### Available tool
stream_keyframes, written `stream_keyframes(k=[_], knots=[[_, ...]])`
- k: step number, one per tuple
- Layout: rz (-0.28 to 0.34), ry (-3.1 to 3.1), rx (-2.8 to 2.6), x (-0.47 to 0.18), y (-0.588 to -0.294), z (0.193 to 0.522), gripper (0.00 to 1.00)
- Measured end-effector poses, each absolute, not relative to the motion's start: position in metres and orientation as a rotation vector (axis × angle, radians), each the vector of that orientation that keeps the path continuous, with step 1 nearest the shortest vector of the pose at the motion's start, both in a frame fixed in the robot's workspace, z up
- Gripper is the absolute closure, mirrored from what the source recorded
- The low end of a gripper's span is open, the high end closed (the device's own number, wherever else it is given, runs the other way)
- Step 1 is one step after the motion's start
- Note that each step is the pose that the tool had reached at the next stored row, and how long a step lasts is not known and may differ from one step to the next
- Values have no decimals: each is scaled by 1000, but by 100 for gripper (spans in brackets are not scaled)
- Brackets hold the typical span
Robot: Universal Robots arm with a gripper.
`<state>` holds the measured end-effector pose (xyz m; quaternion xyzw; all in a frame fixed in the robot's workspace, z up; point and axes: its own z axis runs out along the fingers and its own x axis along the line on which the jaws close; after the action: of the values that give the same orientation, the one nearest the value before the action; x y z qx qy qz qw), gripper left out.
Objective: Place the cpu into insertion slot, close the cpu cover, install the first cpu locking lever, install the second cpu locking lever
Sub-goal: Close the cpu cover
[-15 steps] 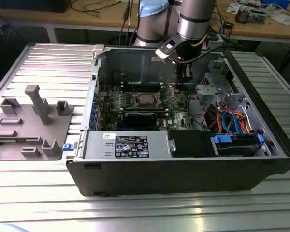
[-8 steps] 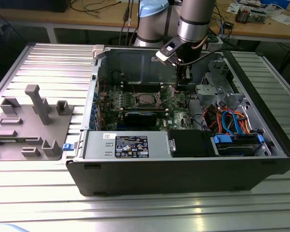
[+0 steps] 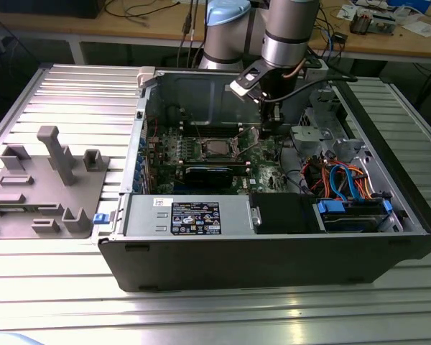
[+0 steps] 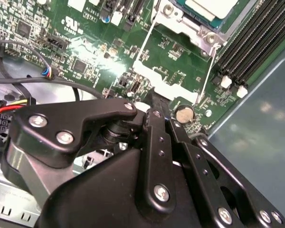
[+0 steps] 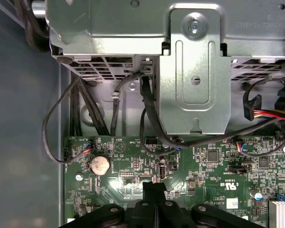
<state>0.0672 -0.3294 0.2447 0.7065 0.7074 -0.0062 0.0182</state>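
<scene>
Exterior view, starting from its left: a grey fixture [image 3: 50,180] lies on the table [image 3: 57,309], close beside the open case [image 3: 273,266]. Inside, on the green board [image 3: 165,154], the cpu [image 3: 217,148] sits in the slot [image 3: 199,152] with its silver top showing. Just to that view's right the gripper [image 3: 267,128] hangs low over the board, near the slot but not on it. Further right lie orange and blue cables [image 3: 345,180].

In the second wrist view the cpu [image 4: 211,7] lies clear of the cover [image 4: 178,19], which looks raised and tilted towards the gripper. The cover's two thin sides run from the socket towards the gripper [image 4: 154,97]; whether either lever is latched I cannot tell. In the first wrist view the gripper [image 5: 154,187] has its jaws pressed together with nothing between them, the tip close over small parts and near a coin cell [image 5: 99,165].

The risks, as I judge them: a slightly misaimed push would hit board parts instead of the cover, and so thin a frame could slip off the closed tip and fall back
</scene>
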Motion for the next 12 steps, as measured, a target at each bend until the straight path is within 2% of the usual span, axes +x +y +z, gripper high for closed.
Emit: stream_keyframes(k=[12], knots=[[-18,2197,2195,66,-329,245,89]])
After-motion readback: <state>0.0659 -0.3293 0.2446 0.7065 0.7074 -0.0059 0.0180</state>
